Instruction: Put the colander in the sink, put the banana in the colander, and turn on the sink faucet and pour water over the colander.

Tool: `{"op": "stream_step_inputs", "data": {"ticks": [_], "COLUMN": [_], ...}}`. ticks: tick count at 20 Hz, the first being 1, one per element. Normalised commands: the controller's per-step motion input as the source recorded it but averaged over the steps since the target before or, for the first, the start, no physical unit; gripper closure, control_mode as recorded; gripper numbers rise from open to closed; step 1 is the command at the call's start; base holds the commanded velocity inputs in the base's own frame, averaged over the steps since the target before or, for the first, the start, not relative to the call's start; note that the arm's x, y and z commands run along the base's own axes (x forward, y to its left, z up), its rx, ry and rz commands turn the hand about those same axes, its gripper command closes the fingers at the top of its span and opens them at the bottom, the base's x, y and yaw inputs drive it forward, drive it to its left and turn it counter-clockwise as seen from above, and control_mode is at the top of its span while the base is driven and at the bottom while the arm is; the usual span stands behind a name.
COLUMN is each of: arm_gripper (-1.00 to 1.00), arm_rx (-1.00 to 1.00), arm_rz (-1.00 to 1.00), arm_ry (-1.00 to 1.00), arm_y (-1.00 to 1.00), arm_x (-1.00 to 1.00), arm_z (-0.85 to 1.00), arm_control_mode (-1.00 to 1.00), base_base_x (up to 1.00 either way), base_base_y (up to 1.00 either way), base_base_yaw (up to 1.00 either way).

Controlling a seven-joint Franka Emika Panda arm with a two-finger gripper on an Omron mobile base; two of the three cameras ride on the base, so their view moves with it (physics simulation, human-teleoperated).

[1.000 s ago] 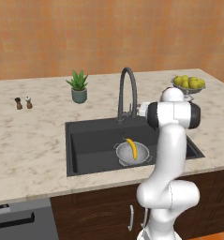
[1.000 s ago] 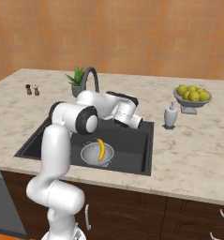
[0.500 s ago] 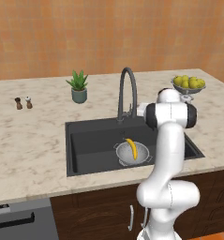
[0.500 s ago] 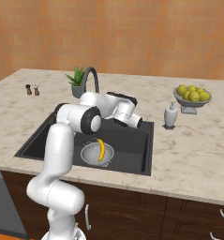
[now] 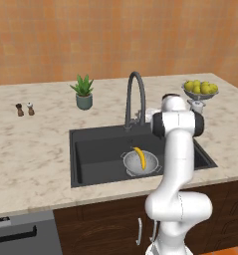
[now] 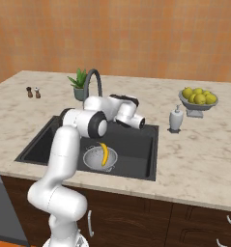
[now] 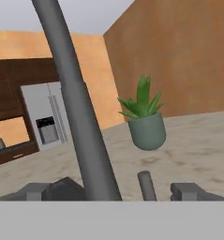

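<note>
In the hand view I see my two-finger gripper (image 7: 111, 190), jaws spread wide and holding nothing, straddling the foot of the one tall dark grey gooseneck sink faucet (image 5: 134, 97), with its small lever (image 7: 146, 186) just beside the stem. Below, one rectangular matte black sink (image 5: 93, 154) holds one silvery perforated metal colander (image 5: 151, 168) toward its front right, and one curved yellow banana (image 5: 140, 157) lies inside that colander. The basin floor left of the colander is bare. Behind the sink, on the beige marble counter (image 5: 36, 149), stand one green plant in a grey-green pot (image 5: 83, 93), two small dark shakers (image 5: 25, 109) well to the left, one white soap dispenser (image 6: 175, 119), and one pedestal bowl of yellow-green fruit (image 6: 197, 99) near the right edge.
</note>
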Motion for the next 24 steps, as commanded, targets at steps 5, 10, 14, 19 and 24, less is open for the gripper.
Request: {"op": "stream_step_inputs", "data": {"ticks": [5, 10, 14, 19, 24], "arm_gripper": [-1.00, 1.00, 1.00, 1.00, 1.00], "arm_rx": [0.00, -0.03, -0.04, -0.05, -0.04], "arm_rz": [-0.04, -0.05, -0.07, -0.12, -0.18], "arm_ry": [0.05, 0.04, 0.02, 0.01, 0.04], "arm_y": [-0.02, -0.16, -0.26, -0.47, -0.67], "arm_x": [0.42, 0.24, 0.19, 0.14, 0.14], "arm_z": [-0.15, -0.17, -0.17, -0.13, -0.11], "arm_control_mode": [-1.00, -1.00, -1.00, -1.00, -1.00], "base_base_x": [0.00, 0.00, 0.00, 0.00, 0.00], "base_base_y": [0.00, 0.00, 0.00, 0.00, 0.00], "base_base_yaw": [0.00, 0.00, 0.00, 0.00, 0.00]}}
